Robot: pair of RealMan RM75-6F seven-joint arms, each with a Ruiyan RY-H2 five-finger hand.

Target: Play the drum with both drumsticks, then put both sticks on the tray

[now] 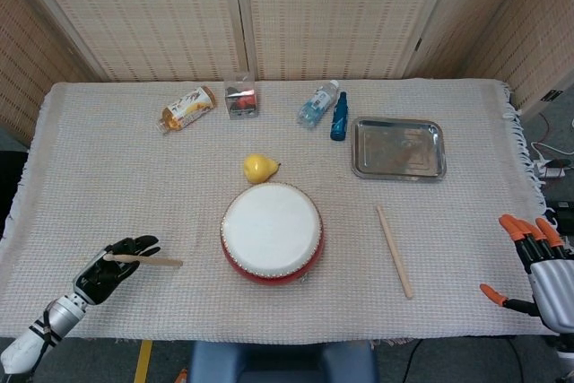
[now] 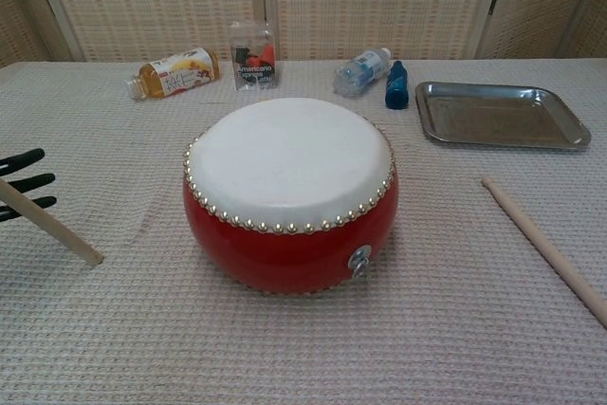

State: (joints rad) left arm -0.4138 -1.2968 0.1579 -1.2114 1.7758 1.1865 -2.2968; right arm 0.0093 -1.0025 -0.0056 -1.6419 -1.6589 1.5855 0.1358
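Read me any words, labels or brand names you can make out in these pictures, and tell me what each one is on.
"Americano Express Latte": on the clear plastic box at the back of the table, though small and only just readable.
Orange bottle lying on its side: the label has print, too blurred to read.
Clear water bottle and small blue bottle: nothing readable.
Drum, metal tray, both drumsticks: no text.

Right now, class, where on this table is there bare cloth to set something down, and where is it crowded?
Bare cloth lies between the drum and the loose drumstick, and left of the pear below the orange bottle. The steel tray is empty. The back edge is crowded: orange bottle, clear box, water bottle, blue bottle.
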